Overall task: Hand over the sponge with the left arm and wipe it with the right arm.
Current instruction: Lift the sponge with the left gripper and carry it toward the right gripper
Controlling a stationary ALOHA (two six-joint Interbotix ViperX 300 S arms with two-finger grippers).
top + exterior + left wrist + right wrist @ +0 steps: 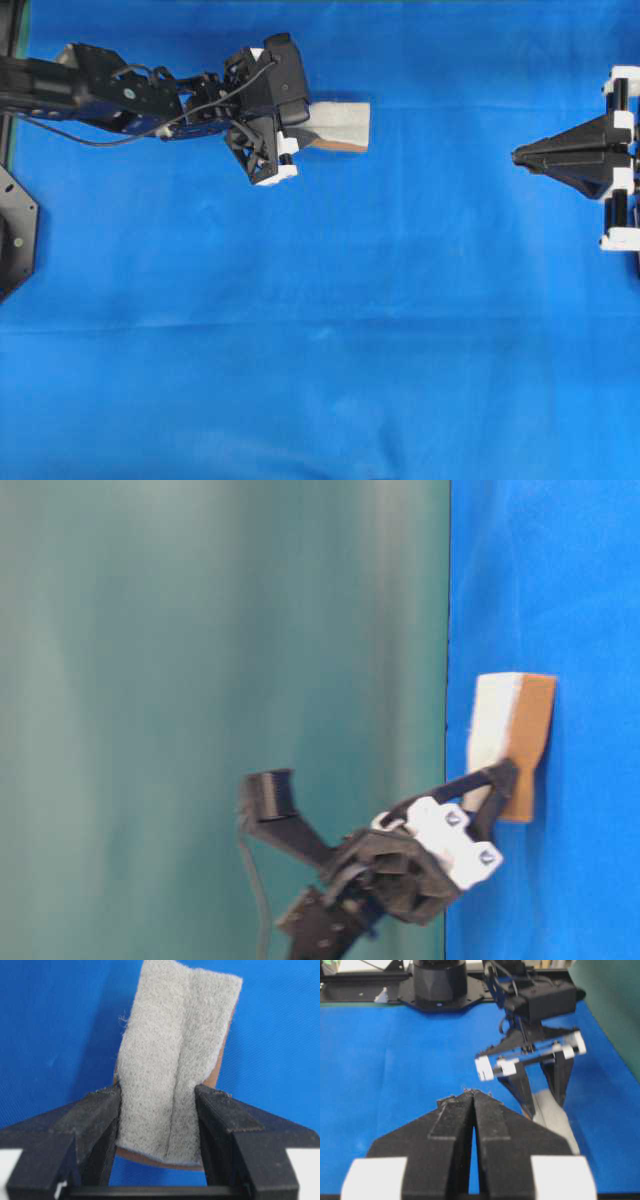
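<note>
The sponge (342, 124) is held above the blue cloth at the back left, grey-white scouring face up over an orange-brown layer. My left gripper (306, 126) has come down over its near end and is shut on the sponge. In the left wrist view both black fingers (97, 1110) press the sponge (175, 1055) from its sides, and its face is creased lengthwise. From table level the sponge (508, 735) is off the cloth, pinched at its end by the left gripper (495, 785). My right gripper (516, 154) sits at the right edge, shut and holding nothing, its tips (472, 1093) touching. It is far from the sponge (555, 1116).
The blue cloth (320, 350) covers the whole table. The left arm's base plate (12, 235) sits at the left edge, with a green backdrop (200, 630) behind the table. In the right wrist view the left arm's base (437, 980) stands at the far side.
</note>
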